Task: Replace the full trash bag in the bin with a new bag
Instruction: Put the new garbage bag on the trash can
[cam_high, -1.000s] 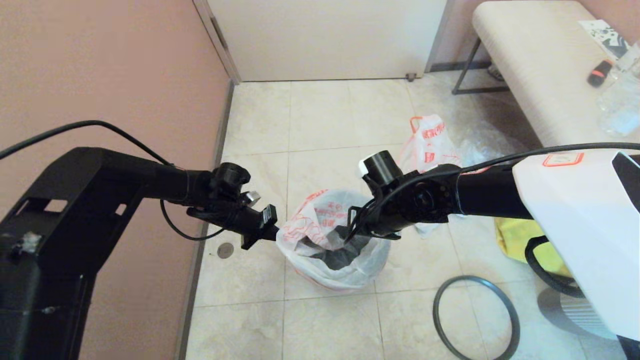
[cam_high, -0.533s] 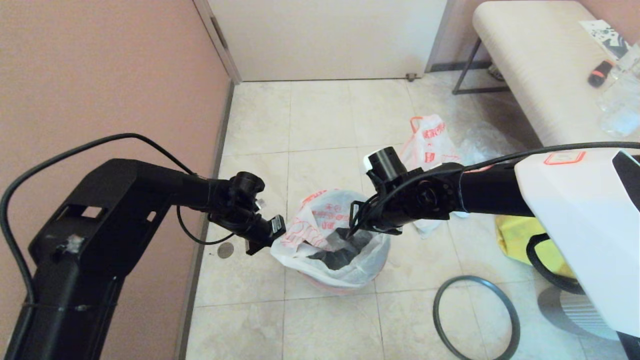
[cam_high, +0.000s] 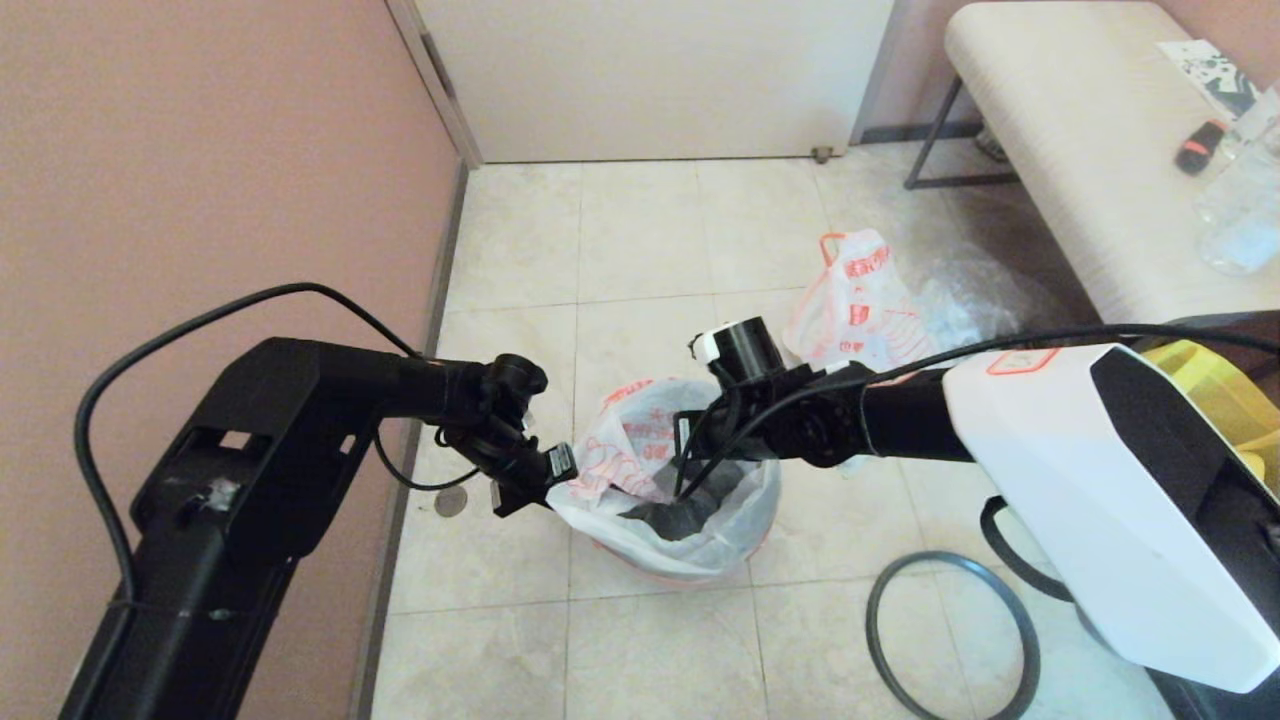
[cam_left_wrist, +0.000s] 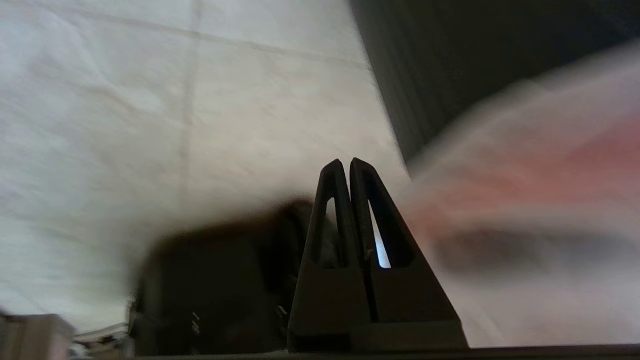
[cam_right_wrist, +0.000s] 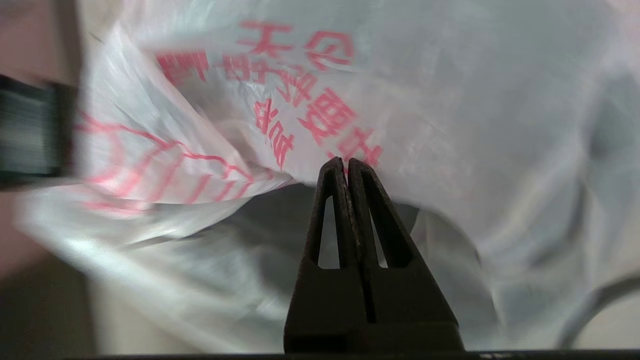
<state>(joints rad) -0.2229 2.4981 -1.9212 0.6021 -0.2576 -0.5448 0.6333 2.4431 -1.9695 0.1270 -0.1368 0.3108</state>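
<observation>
The new bag (cam_high: 640, 440), white with orange-red print, is draped over the bin (cam_high: 680, 520), whose dark inside shows through the open mouth. My left gripper (cam_high: 552, 478) is shut against the bag's left edge; in the left wrist view its fingertips (cam_left_wrist: 345, 162) meet with no film between them. My right gripper (cam_high: 688, 478) points down into the bag's mouth, shut, its tips (cam_right_wrist: 345, 161) touching the printed film (cam_right_wrist: 310, 115). The full trash bag (cam_high: 860, 300) stands on the floor behind the bin.
The bin's grey ring (cam_high: 948, 556) lies on the tiles at the front right. A clear bag (cam_high: 975, 290) and a bench (cam_high: 1050, 120) are at the back right, a yellow tote (cam_high: 1215, 385) behind my right arm. The pink wall (cam_high: 200, 150) runs along the left.
My left arm has swung right and lower, staying at the bag's left edge. My right arm has shifted left and dropped, its fingers reaching further into the bag's mouth.
</observation>
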